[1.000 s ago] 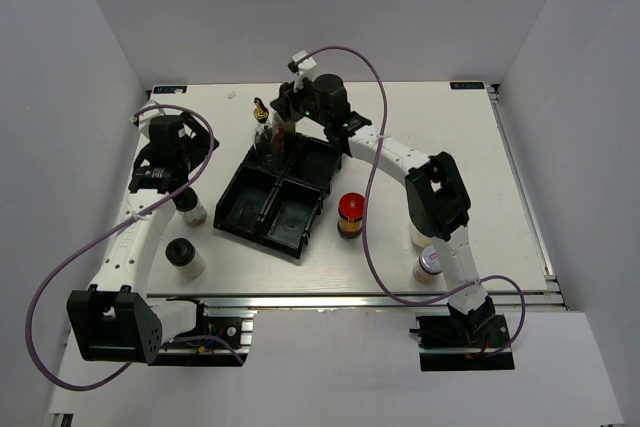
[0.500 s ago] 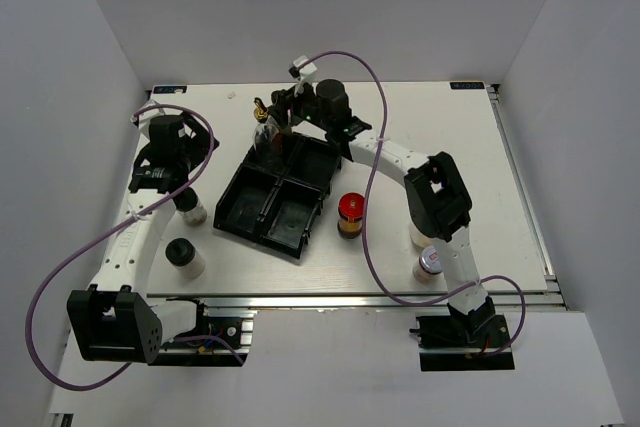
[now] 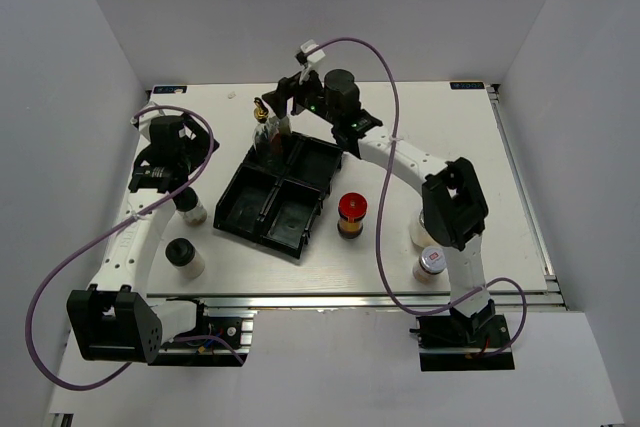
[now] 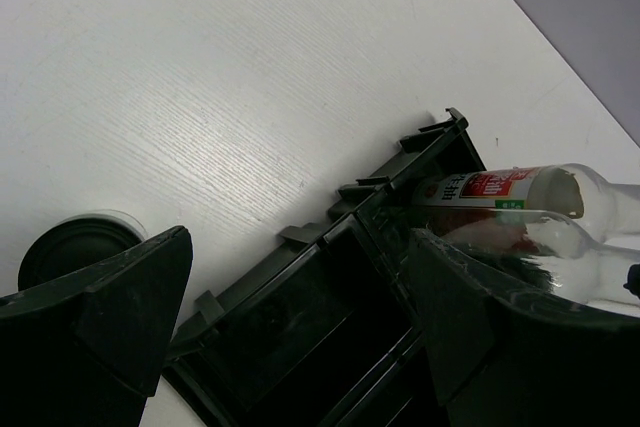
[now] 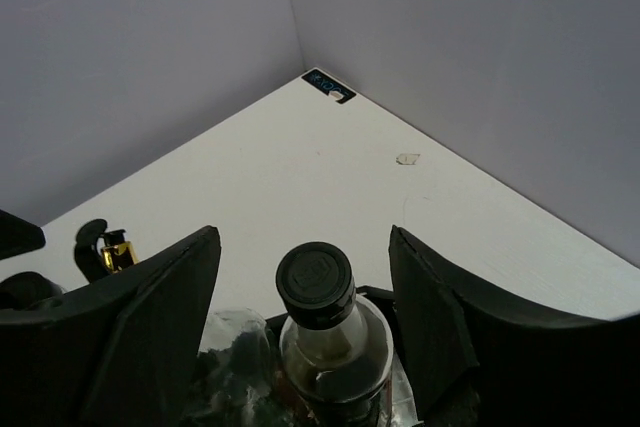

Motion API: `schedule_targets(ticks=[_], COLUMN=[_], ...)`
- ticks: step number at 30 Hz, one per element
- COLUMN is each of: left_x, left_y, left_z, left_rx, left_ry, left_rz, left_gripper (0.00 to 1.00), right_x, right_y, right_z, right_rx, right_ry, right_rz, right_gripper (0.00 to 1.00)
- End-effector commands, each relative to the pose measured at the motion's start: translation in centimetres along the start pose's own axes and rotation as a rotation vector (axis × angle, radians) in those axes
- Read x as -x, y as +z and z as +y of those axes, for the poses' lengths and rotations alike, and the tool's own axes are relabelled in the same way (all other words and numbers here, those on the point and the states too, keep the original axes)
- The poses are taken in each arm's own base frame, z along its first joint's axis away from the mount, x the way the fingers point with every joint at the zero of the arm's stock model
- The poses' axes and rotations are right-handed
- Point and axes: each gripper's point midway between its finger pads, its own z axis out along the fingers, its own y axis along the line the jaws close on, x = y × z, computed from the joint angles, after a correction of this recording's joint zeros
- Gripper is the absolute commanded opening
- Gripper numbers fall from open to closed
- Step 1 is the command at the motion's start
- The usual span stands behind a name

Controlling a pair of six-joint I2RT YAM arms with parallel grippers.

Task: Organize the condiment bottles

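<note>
The right gripper (image 5: 300,233) hangs over the far end of the black tray (image 3: 250,207). Its jaws stand apart on either side of the dark black-capped bottle (image 5: 318,292), with a gap showing on each side of the cap, so nothing is gripped. Only the bottle's cap and shoulders show; its lower body is cut off by the frame. From above, the gripper covers it, so I cannot tell which far compartment it stands in.

The tall gold-capped bottle (image 3: 260,115) stands in the tray's far-left compartment, its body partly masked by the same gripper.

The left gripper (image 4: 300,237) has its jaws spread wide and empty. One white black-capped bottle (image 4: 70,247) peeps out beside its left finger, only the cap visible. The other white bottle (image 3: 184,257) stands on the tabletop (image 3: 520,167), nearer the arm bases.

The red-lidded jar (image 3: 351,210) stands just right of the tray. A silver-lidded jar (image 3: 430,261) stands beside the right arm. A second jar (image 3: 417,235) is mostly hidden behind that arm, its lid out of sight.
</note>
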Motion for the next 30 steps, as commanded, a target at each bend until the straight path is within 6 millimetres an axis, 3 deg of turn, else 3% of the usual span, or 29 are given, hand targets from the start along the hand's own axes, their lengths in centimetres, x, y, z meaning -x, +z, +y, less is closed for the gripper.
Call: schedule_targets(ticks=[1,3,4,5,7,8,9,11,12,14,15,16,18,22,24,25,30], left_x=[0.9,0.9,0.9,0.7,0.6,0.9,1.0,1.3,1.4,1.0,0.9,0.5,-0.5,-2.3,-2.7,-2.8,-4.0], left_y=[-0.7,-0.8,-0.9,-1.0,-1.7,-1.9,-2.2,-3.2,-3.6,-4.5,-4.7,-5.0,-5.0,-4.2,-3.8,-3.7,-2.1], left_z=[0.1,0.3,0.4,0.8,1.4,1.9,2.0,3.2,3.7,5.2,5.8,6.4,8.0,7.6,8.4,8.8,9.2], left_rx=[0.031,0.047,0.056,0.075,0.121,0.151,0.165,0.229,0.252,0.322,0.346,0.369,0.434,0.406,0.447,0.467,0.509], left_ry=[-0.025,-0.041,-0.046,-0.053,-0.066,-0.081,-0.078,-0.073,-0.07,-0.071,-0.061,-0.044,-0.037,-0.026,-0.015,-0.016,0.006], left_rz=[-0.006,0.002,0.004,0.013,0.03,0.022,0.025,0.023,0.018,0.024,0.023,0.036,0.043,0.126,0.129,0.127,0.169], left_gripper=[0.98,0.98,0.98,0.98,0.98,0.98,0.98,0.98,0.98,0.98,0.98,0.98,0.98,0.98,0.98,0.98,0.98], right_x=[5.9,6.4,7.6,6.8,7.9,6.8,7.9,7.9,7.4,7.1,5.2,6.3,5.1,2.0,1.9,0.7,0.0], right_y=[-1.8,-2.8,-3.7,-4.3,-6.0,-6.7,-8.1,-9.8,-11.7,-13.7,-14.7,-15.9,-17.9,-21.1,-22.5,-23.1,-25.0], right_z=[0.6,-0.1,-0.3,-1.0,-2.2,-2.7,-3.7,-4.3,-5.0,-6.0,-6.4,-6.1,-6.4,-6.7,-6.3,-6.2,-5.8], right_rx=[-0.029,-0.068,-0.08,-0.111,-0.151,-0.162,-0.18,-0.179,-0.208,-0.274,-0.311,-0.325,-0.388,-0.48,-0.493,-0.5,-0.518], right_ry=[0.002,0.042,0.05,0.071,0.105,0.127,0.173,0.217,0.234,0.235,0.236,0.218,0.208,0.224,0.232,0.235,0.22], right_rz=[-0.112,-0.119,-0.136,-0.121,-0.132,-0.107,-0.126,-0.125,-0.122,-0.13,-0.097,-0.115,-0.069,0.024,0.027,0.051,0.065], right_gripper=[0.75,0.83,0.88,0.89,0.89,0.89,0.89,0.89,0.89,0.89,0.89,0.89,0.89,0.89,0.89,0.89,0.89])
